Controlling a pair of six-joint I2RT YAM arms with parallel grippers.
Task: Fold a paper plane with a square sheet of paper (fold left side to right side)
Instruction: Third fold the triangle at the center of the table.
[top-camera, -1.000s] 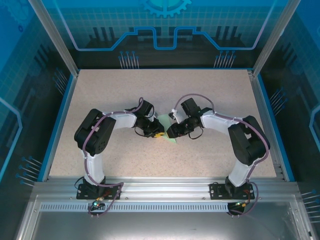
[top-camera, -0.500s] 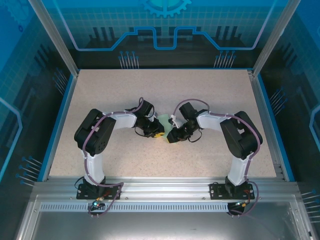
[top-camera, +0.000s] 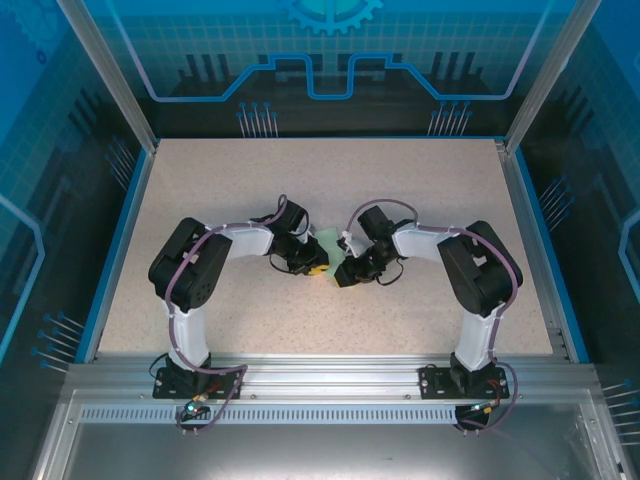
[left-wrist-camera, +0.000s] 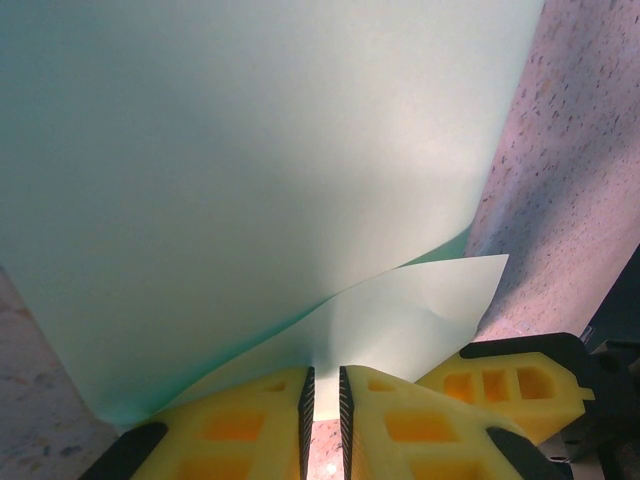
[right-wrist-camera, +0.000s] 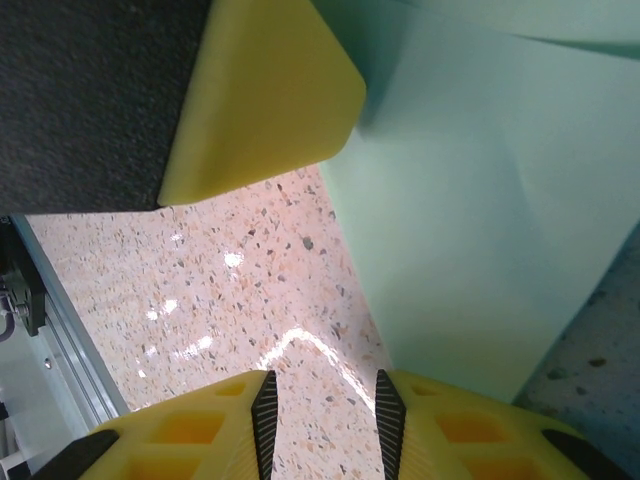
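Speckled table (top-camera: 420, 200) is shown; paper (left-wrist-camera: 250, 180) is under left gripper (left-wrist-camera: 325, 400), with right gripper (right-wrist-camera: 322, 410) part-open, empty, just beside it.

Paper (top-camera: 332, 242) on table (top-camera: 430, 180) (about centre)

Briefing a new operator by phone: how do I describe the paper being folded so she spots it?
On the speckled beige table, look at the middle, where the two arms meet. The sheet of paper curls up there, under the left gripper, the right gripper open beside it. It is the one thin, pale mint-green thing among yellow fingers.
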